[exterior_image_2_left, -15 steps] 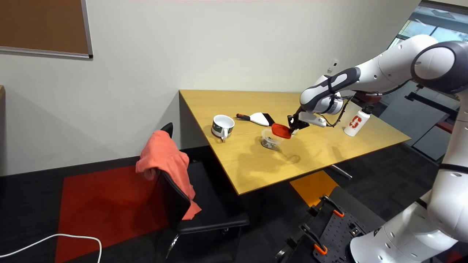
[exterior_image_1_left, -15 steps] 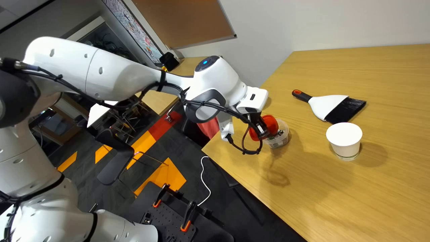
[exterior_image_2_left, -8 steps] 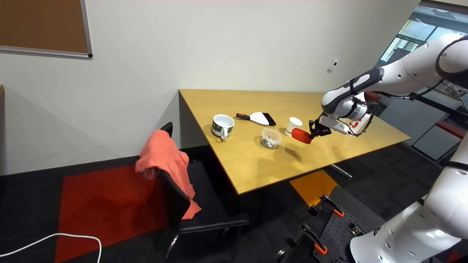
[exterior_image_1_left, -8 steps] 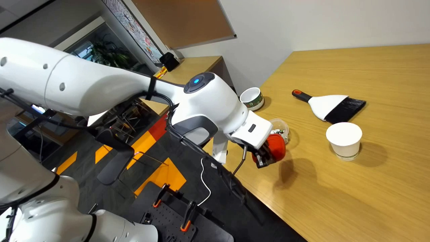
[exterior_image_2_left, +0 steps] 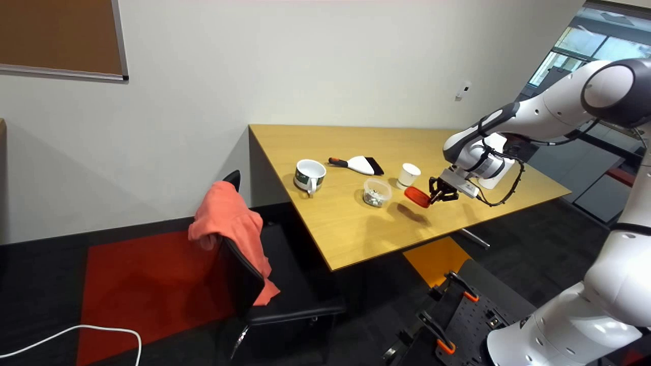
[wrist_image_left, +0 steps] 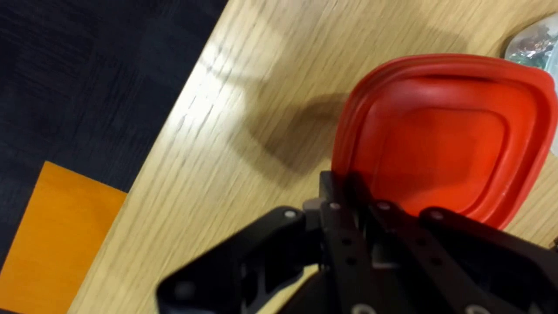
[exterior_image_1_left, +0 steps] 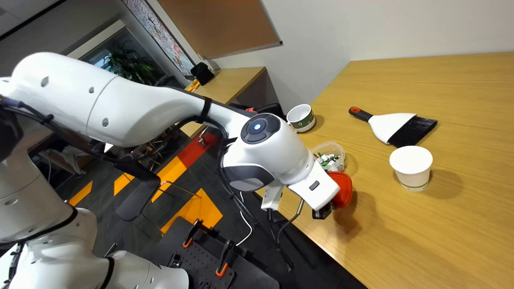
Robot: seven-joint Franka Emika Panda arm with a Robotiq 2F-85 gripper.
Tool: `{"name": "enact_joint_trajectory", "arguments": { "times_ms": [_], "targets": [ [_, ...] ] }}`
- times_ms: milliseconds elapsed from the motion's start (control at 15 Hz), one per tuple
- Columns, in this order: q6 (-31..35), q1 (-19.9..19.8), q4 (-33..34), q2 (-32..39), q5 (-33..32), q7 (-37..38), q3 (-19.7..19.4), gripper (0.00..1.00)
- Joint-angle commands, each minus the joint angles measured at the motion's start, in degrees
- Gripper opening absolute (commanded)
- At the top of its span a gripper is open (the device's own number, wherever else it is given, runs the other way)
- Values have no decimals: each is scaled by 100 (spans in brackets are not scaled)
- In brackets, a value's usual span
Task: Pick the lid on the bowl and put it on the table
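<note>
The lid (wrist_image_left: 440, 148) shifts away from the bowl (exterior_image_2_left: 377, 195), end effector (wrist_image_left: 343, 188) pinching its edge, presumably to lay it flat

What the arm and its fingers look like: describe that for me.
The Panda arm is glossy white and rounded, with dark grey joint panels, a round dark button pad with a blue light, and black cables tied along it. The fingers are black and narrow, dotted with pale bolt heads.
</note>
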Motion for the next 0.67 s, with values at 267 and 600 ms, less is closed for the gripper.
{"name": "enact_joint_trajectory", "arguments": {
  "times_ms": [267,600],
  "targets": [
    [367,186,822,1198,2,1183,-85,2],
    [343,147,872,1250,-19,1224,-50,40]
  ]
}}
